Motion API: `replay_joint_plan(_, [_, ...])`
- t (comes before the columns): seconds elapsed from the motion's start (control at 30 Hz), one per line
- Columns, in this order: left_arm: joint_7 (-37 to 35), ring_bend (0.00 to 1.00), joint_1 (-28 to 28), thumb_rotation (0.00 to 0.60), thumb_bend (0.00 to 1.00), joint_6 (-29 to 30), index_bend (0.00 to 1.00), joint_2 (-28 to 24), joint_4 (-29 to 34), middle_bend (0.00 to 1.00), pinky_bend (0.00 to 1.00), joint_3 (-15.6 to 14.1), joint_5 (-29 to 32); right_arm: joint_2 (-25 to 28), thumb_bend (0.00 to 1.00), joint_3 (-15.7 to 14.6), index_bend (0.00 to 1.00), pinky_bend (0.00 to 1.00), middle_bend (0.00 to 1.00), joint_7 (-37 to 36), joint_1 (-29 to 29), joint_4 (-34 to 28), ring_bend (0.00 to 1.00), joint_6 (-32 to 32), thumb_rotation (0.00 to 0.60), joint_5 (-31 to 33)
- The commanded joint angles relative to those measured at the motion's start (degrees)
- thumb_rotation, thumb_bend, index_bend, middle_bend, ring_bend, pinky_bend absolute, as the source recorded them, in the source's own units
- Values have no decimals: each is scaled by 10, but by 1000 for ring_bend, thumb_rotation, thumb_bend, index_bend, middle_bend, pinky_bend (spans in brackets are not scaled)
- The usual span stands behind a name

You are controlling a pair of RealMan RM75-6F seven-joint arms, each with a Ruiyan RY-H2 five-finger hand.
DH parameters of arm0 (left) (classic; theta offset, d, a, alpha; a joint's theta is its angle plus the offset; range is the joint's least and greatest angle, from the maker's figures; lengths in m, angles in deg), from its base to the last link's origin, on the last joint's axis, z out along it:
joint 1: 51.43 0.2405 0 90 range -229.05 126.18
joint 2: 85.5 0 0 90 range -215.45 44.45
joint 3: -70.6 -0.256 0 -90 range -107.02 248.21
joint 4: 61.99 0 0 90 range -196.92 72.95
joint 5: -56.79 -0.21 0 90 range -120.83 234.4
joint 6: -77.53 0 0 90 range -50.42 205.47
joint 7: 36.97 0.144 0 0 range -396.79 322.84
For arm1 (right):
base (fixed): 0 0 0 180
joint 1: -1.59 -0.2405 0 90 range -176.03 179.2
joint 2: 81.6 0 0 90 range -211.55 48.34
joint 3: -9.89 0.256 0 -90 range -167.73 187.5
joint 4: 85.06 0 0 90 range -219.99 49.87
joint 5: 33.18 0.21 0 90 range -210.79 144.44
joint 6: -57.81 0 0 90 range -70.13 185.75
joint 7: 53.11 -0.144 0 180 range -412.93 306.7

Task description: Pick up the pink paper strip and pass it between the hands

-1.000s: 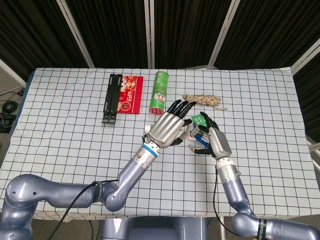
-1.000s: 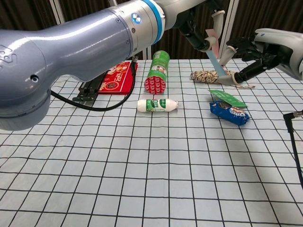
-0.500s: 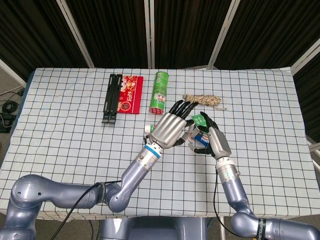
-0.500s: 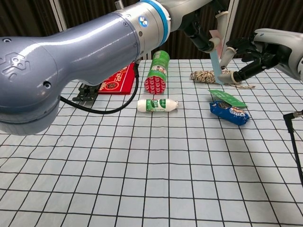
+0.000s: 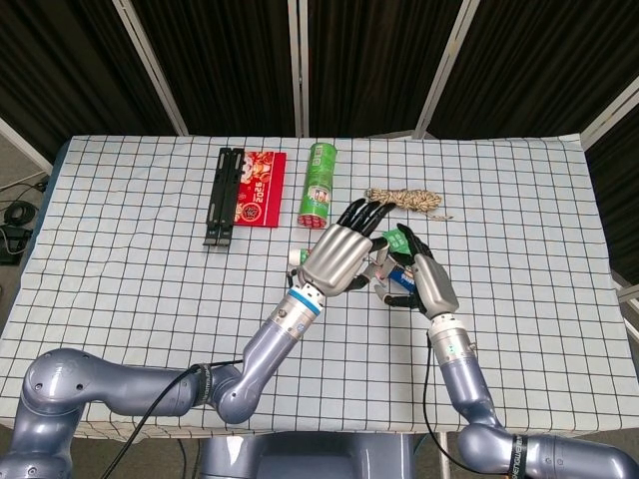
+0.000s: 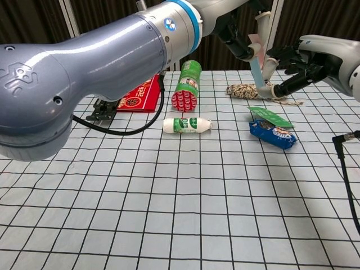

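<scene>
The pink paper strip [image 6: 257, 63], pink at the top and bluish lower down, hangs upright above the table's far right in the chest view. My left hand [image 5: 339, 255] pinches its upper end between fingertips [image 6: 246, 49]. My right hand [image 6: 301, 61] faces it from the right with spread fingers; one fingertip [image 6: 271, 89] lies close beside the strip's lower end, and I see no grip there. In the head view the two hands meet over the table's middle, right hand [image 5: 421, 280] beside the left, and the strip is hidden between them.
Below the hands lie a blue snack packet [image 6: 272, 134] and a green packet [image 6: 270, 117]. A white bottle [image 6: 187, 125] lies left of them. Further back are a green can [image 5: 319, 182], a rope bundle [image 5: 404, 199], a red booklet [image 5: 259, 188] and a black stand [image 5: 224, 195].
The left hand carried the strip slightly right toward the right hand and turned it more upright. The right hand's fingers closed in on the strip's lower end.
</scene>
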Motion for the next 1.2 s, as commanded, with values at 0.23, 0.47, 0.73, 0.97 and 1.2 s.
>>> replay_joint_plan(0.23, [7, 0, -2, 600, 542, 4, 826, 4, 0, 0, 0, 1, 1, 1, 298, -2, 640, 0, 0, -1, 0, 3, 0, 1, 600, -3])
replay_joint_plan(0.47, [9, 0, -2, 600, 543, 4, 826, 5, 2, 0, 0, 0, 2, 2, 352, -4, 696, 0, 0, -5, 0, -1, 0, 5, 600, 1])
replay_joint_plan(0.73, [7, 0, 0, 600, 543, 9, 827, 1, 11, 0, 0, 3, -3, 2, 432, -14, 807, 0, 9, 11, -2, 9, 0, 4, 600, 2])
replay_joint_plan(0.97, [4, 0, 12, 600, 543, 25, 828, -28, 46, 0, 0, 14, -13, -1, 432, -39, 816, 0, 15, 26, 4, 53, 0, 13, 600, 15])
replay_joint_plan(1.2, [5, 0, 40, 600, 543, 41, 828, -78, 96, 0, 0, 13, -17, -7, 432, -62, 818, 0, 15, 37, 15, 71, 0, 5, 600, -4])
